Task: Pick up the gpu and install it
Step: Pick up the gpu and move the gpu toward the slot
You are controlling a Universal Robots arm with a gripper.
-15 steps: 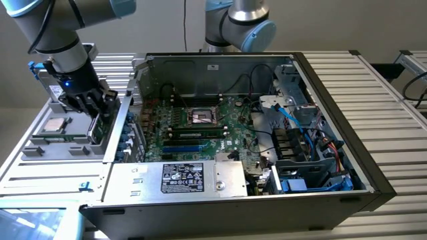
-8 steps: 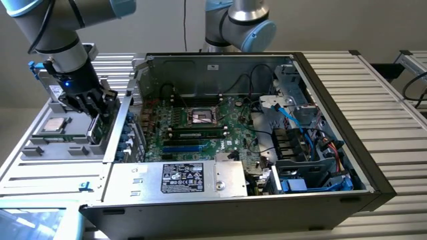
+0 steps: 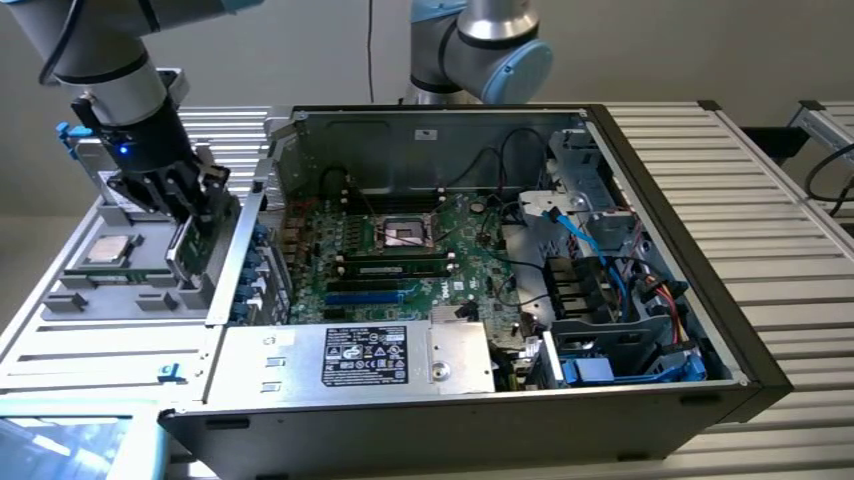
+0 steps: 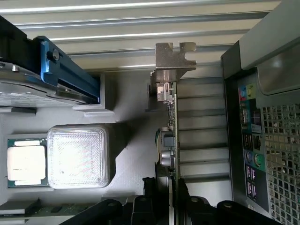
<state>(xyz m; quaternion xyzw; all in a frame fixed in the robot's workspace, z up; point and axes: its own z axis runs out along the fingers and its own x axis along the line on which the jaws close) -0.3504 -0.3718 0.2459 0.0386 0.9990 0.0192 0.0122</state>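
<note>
The gpu (image 3: pixel 198 248) stands on edge over the grey parts tray (image 3: pixel 107 300), on the exterior view's left of the open computer case (image 3: pixel 400 140). My gripper (image 3: pixel 200 222) comes down onto it from above. In the wrist view the gpu (image 4: pixel 169 136) shows edge-on, with its green board, its connectors and a silver bracket at the far end. There my gripper (image 4: pixel 165 190) is shut on the gpu, one black finger (image 4: pixel 150 197) on each face. Inside the case lies the motherboard (image 3: pixel 400 260), with a blue expansion slot (image 3: pixel 367 298) near its front.
On the tray lie a processor chip (image 4: pixel 26 161), a white ribbed block (image 4: pixel 79 157) and a drive with a blue rail (image 4: pixel 70 70). The case's rear port panel (image 4: pixel 253 140) stands close beside the card. A silver labelled power supply (image 3: pixel 367 355) and blue cables (image 3: pixel 601 260) crowd the case.
</note>
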